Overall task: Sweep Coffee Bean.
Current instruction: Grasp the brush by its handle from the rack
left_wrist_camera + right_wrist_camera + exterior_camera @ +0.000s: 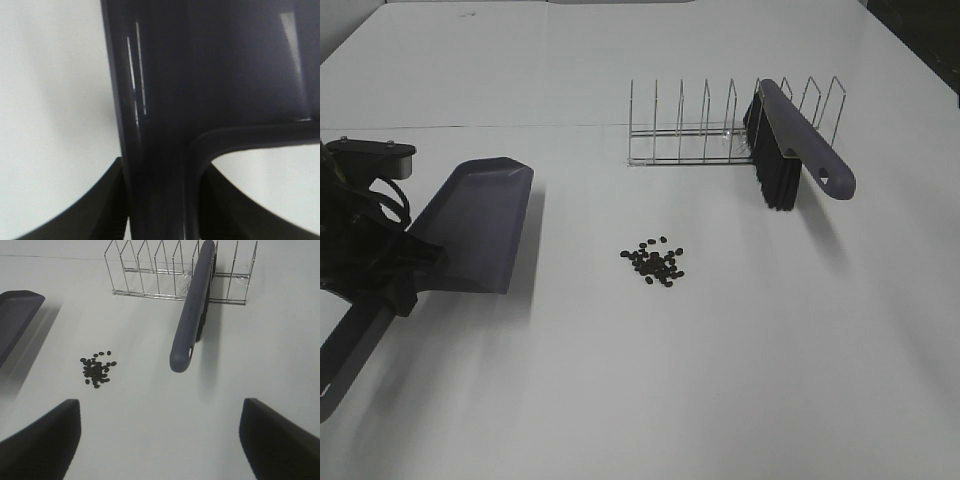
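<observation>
A small heap of dark coffee beans (655,262) lies on the white table near the middle; it also shows in the right wrist view (97,371). My left gripper (395,272) is shut on the handle of the grey-purple dustpan (480,225), which is to the left of the beans. In the left wrist view the handle (160,150) fills the gap between the fingers (100,215). The matching brush (790,150) rests in a wire rack (690,125), bristles down. My right gripper (160,440) is open and empty, short of the brush handle (195,305) and hidden from the high view.
The wire rack (150,270) stands behind the beans at the back of the table. The dustpan's corner (15,315) shows in the right wrist view. White table surface (720,380) lies between the beans and the front edge.
</observation>
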Robot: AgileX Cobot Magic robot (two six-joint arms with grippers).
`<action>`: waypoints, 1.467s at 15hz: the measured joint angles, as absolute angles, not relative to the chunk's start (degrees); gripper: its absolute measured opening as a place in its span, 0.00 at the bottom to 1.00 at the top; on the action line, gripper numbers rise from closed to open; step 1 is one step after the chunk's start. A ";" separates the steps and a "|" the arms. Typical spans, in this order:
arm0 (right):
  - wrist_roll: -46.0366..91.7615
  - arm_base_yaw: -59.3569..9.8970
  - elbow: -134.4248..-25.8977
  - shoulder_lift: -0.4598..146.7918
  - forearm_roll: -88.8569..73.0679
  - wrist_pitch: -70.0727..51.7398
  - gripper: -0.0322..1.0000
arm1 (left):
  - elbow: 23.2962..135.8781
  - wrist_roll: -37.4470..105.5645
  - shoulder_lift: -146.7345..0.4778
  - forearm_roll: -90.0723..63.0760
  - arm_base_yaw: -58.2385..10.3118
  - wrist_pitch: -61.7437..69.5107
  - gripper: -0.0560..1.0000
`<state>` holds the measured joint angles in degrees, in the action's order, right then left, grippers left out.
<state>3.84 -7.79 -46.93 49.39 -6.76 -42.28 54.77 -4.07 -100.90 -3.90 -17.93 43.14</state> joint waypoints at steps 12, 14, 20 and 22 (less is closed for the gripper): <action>3.90 -7.79 -111.73 126.97 -6.82 -65.03 0.73 | 54.77 -3.95 -100.90 -5.33 -17.93 45.89 0.36; 3.90 -7.79 -117.00 132.93 -6.59 -67.72 0.73 | 54.77 -3.95 -100.90 -5.33 -17.93 46.12 0.36; 3.90 -7.79 -126.39 141.46 -3.90 -69.21 0.73 | 54.77 -3.95 -100.90 -5.39 -17.93 47.56 0.36; 3.90 -7.79 -126.39 141.81 -2.06 -69.21 0.73 | 54.77 -3.95 -100.90 -5.39 -17.93 47.56 0.36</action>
